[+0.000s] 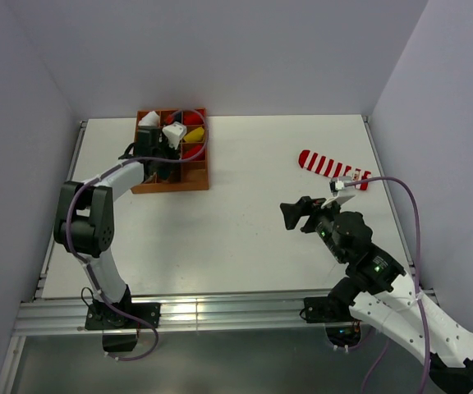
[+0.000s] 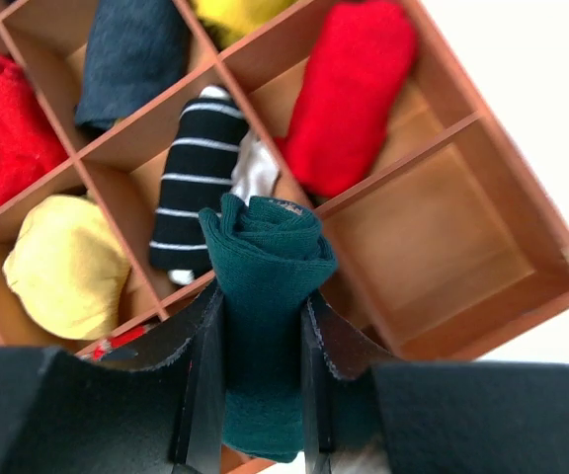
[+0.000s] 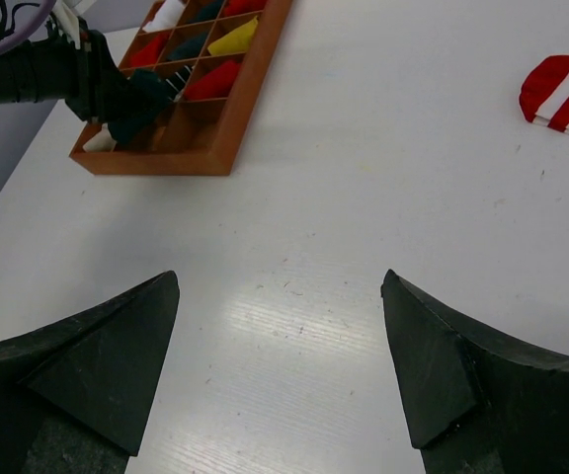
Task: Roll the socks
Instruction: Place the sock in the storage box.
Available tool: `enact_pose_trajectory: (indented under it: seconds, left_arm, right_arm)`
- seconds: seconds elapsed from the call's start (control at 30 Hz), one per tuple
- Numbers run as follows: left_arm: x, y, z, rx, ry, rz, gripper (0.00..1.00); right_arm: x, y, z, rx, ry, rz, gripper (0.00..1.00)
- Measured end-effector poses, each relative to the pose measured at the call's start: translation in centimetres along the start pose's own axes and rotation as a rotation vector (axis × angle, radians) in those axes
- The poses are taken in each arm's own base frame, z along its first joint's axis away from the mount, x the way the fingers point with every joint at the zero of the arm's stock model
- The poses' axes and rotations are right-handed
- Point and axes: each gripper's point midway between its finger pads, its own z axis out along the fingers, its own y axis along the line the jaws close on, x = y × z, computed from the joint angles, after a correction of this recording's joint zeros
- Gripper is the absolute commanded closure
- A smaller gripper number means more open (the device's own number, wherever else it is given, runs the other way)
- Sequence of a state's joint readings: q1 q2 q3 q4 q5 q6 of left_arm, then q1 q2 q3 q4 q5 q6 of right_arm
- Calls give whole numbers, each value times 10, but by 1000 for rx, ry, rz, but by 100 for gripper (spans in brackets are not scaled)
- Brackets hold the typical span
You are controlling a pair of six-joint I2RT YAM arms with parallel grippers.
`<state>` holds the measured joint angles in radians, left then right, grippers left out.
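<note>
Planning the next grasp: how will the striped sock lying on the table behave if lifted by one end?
Probably floppy: the striped sock lies flat and limp on the table, so its free end would likely droop. Likely light, being thin fabric. Pushed, it would probably bunch or slide, not roll.

Light: bright, even, from above. White table (image 1: 253, 213): near washed out, with a pale glare streak in the right wrist view and another on the near metal rail (image 1: 187, 309). Shadows: soft, faint, close beside the tray (image 1: 171, 187). Focus: overhead view sharp. Left wrist view crisp on the green sock (image 2: 265, 257), with the left gripper fingers (image 2: 198, 385) blurred. Right gripper fingers (image 3: 117, 365) soft-edged.
</note>
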<state>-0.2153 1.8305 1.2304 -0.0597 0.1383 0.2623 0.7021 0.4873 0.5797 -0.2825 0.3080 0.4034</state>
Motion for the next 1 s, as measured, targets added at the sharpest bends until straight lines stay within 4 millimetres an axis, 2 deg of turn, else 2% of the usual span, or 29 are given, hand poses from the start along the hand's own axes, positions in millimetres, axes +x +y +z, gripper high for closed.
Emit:
enact_pose_trajectory:
  seconds: [0.13, 0.47, 1.0]
  left_arm:
    - [8, 6, 2, -9, 18, 6, 100]
    - [28, 1, 12, 15, 64, 15, 100]
    - [36, 1, 30, 43, 134, 38, 100]
  right_arm:
    - [1, -1, 1, 6, 5, -3, 9]
    - [5, -2, 4, 16, 20, -9, 10]
    - [12, -4, 6, 24, 38, -17, 10]
